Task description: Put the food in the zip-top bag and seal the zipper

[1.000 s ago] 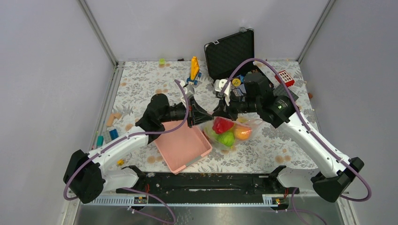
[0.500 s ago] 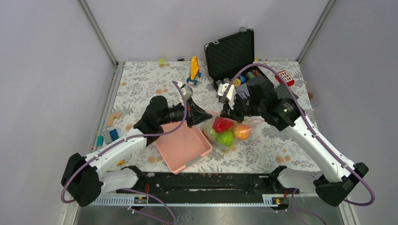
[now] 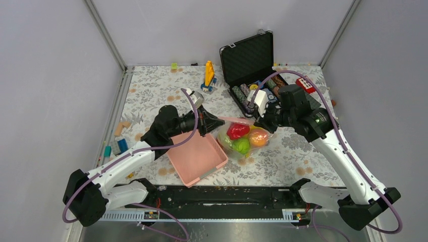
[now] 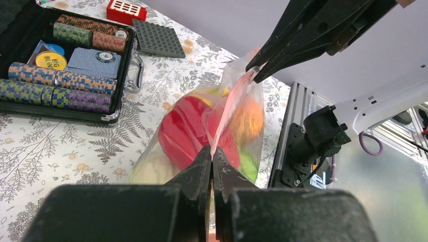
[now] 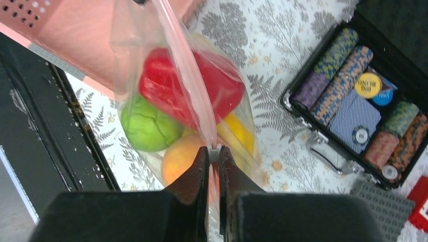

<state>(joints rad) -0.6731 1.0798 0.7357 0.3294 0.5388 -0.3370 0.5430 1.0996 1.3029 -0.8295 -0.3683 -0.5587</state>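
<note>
Top external view: the clear crinkly zip-top bag [image 3: 242, 141] lies at mid-surface. A pink slotted plastic basket [image 3: 197, 157] sits just beside it on the left, and an open black case of striped poker chips [image 3: 248, 56] lies just far of it. Bare floral surface [image 3: 298, 156] lies to the bag's right and near side, with more at far left.

Since a second ago the right pincer [image 3: 256, 120] has drawn rightward, away from the left pincer [image 3: 222, 122]. This has uncovered the chips in the case, and the thin pinkish zipper strip [image 3: 236, 119] now runs stretched between the two.

Each pincer is clenched on one end of the strip, left on the left end and right on the right end; both wrist views show it pinched between closed tips [image 4: 212, 151] [image 5: 214, 149]. The bag's body lies just near of the strip, holding a red bell pepper [image 3: 237, 130], a green round fruit [image 3: 243, 146] and an orange [image 3: 258, 137].
</note>
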